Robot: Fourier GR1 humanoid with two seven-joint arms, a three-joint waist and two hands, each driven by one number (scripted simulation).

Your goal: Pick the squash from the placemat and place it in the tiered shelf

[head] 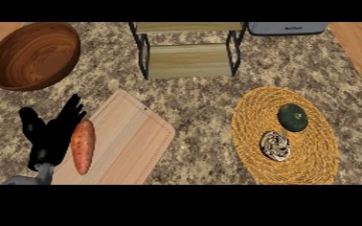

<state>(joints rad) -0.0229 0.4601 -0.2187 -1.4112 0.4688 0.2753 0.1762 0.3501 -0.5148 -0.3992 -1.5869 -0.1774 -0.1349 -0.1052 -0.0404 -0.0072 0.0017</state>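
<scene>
Head view showed the squash point(293, 117), dark green and round, sitting on the far half of the woven placemat point(311, 165) at the right of the granite surface point(198, 96), untouched. Just beside it, nearer the robot, lay a round pale-and-brown pastry point(275, 146). The tiered shelf point(189, 57) stood at the far middle, well apart from the placemat, with a grey appliance point(286, 28) to its right. Only the left hand point(50, 134) was in view, resting at the lower left with fingers point(71, 109) straight and apart, holding nothing, its edge touching a sweet potato point(83, 146) that lay along the near side of a cutting board point(130, 143). A wooden bowl point(35, 55) sat at the far left. The right hand did not show. The pick had not yet begun, by the look of it. Risks seemed plain: a reach from the near right would pass over the pastry and could knock it or close on it instead; the squash's smooth, domed shape might let it roll from curled fingers; the shelf's dark frame posts could catch the squash on the way in; and any move of the left hand might shove the sweet potato.
</scene>
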